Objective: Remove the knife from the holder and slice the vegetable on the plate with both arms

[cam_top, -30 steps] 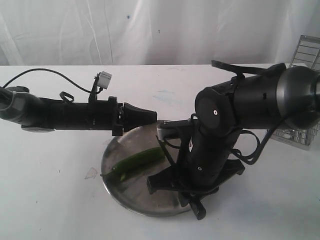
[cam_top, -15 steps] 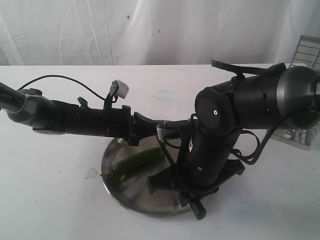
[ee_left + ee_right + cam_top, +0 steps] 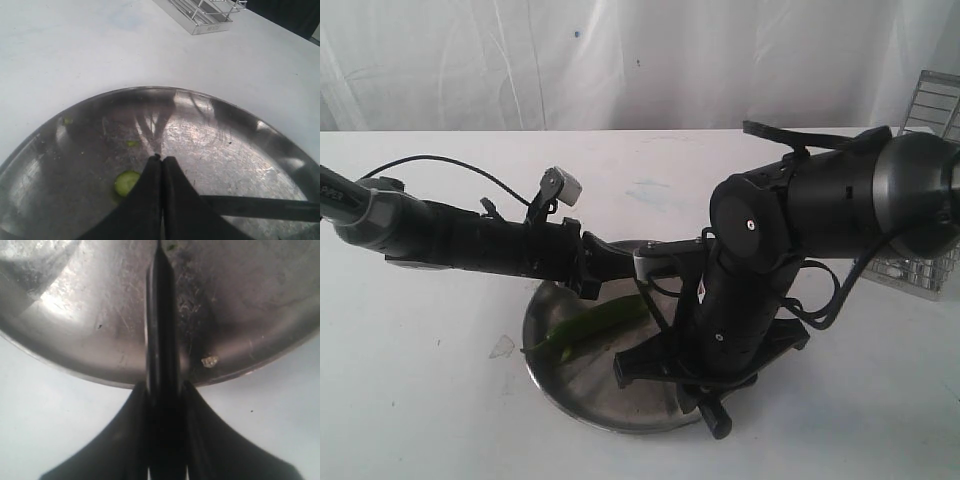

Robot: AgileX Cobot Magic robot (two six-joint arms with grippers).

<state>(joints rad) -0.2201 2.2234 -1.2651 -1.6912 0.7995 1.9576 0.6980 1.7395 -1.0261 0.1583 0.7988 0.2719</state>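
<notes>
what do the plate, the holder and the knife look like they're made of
The plate looks like metal: dull silver, with fine scuffs and blurry reflections. The holder seems to be a shiny wire grid, probably steel. The knife is dark all over with a slight sheen; whether it is coated metal or plastic I can't tell.

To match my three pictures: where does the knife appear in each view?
Exterior: over the plate, partly hidden behind the right arm.
Left wrist: the knife crosses the plate beside the shut left gripper.
Right wrist: it runs from the right gripper out over the plate.
Shared landmark: the plate.
</notes>
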